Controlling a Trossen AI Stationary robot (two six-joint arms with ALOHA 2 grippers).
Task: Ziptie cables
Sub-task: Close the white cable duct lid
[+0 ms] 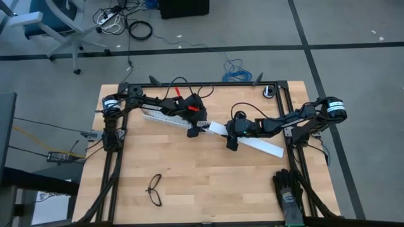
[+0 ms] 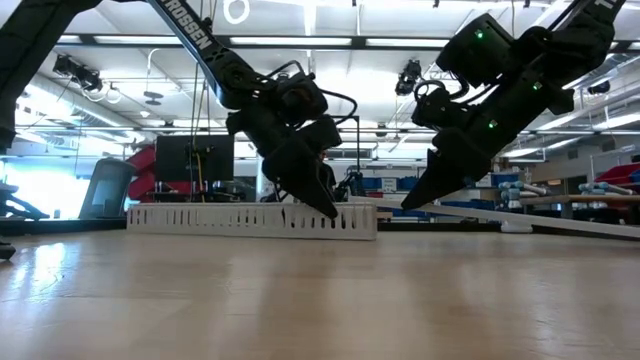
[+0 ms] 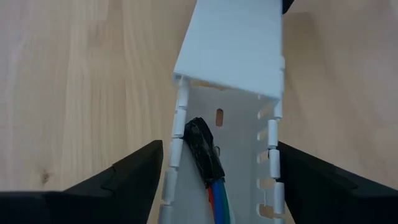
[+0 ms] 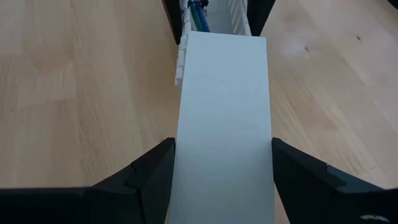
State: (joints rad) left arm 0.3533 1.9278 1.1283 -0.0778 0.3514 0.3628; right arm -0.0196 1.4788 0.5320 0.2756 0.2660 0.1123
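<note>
A white slotted duct (image 1: 165, 118) lies on the table at the back left. The cables (image 3: 217, 198) lie inside it, their dark taped end (image 3: 204, 149) toward the duct's open end; they also show blue in the right wrist view (image 4: 198, 15). My left gripper (image 3: 221, 149) is open, slanting down, with one finger outside each duct wall. A wide flat white cover strip (image 1: 252, 142) runs from the duct toward the table's right. My right gripper (image 4: 222, 143) is shut on it. The ziptie is out of view. My right gripper pinches the cover strip by its two long edges (image 4: 268, 155) between its two fingers, fairly close to the end at the duct. The fingers slant down from the table's right and run along the strip. The strip's left end (image 4: 221, 43) rests over the duct.
Black thin-framed glasses (image 1: 154, 189) lie near the front left. Black gloves (image 1: 289, 192) sit at the front right corner. A small ring-shaped roll (image 1: 269, 92) is at the back right. Bare wood spreads across the table's middle and front.
</note>
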